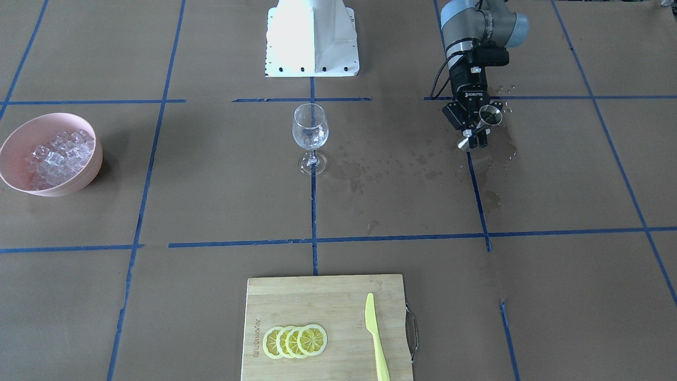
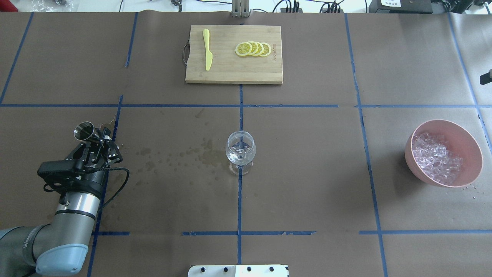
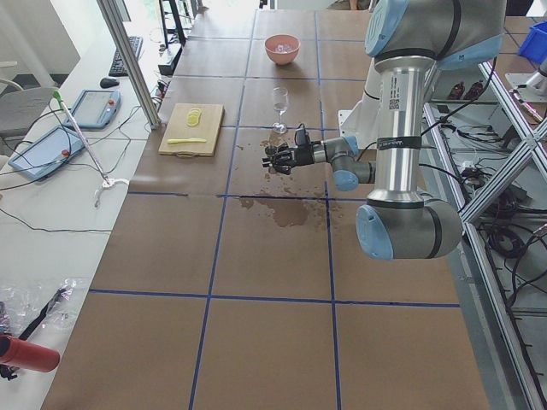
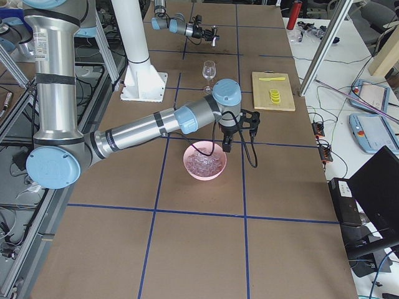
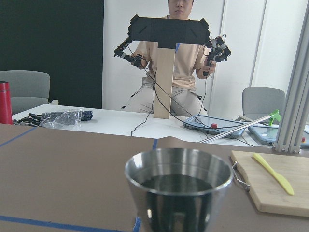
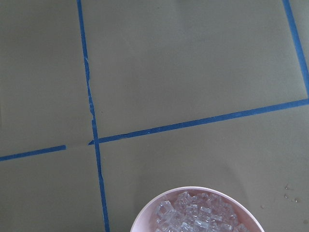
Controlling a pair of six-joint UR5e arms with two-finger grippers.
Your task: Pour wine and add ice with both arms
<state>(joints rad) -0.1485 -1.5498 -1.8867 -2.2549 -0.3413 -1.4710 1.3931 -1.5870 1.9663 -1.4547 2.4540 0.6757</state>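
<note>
One left pincer (image 1: 476,138) clamped on jigger (image 1: 490,115) holding wine (image 5: 176,183), right pincer (image 4: 226,147) near ice (image 4: 204,163), open and empty

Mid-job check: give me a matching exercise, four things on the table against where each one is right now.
Things
1. jigger
2. wine glass
3. ice
4. lemon slices

Places
A. in the pink bowl
B. on the cutting board
C. held in the left hand
D. standing free on the centre blue tape line

Pairs: 1-C, 2-D, 3-A, 4-B
</note>
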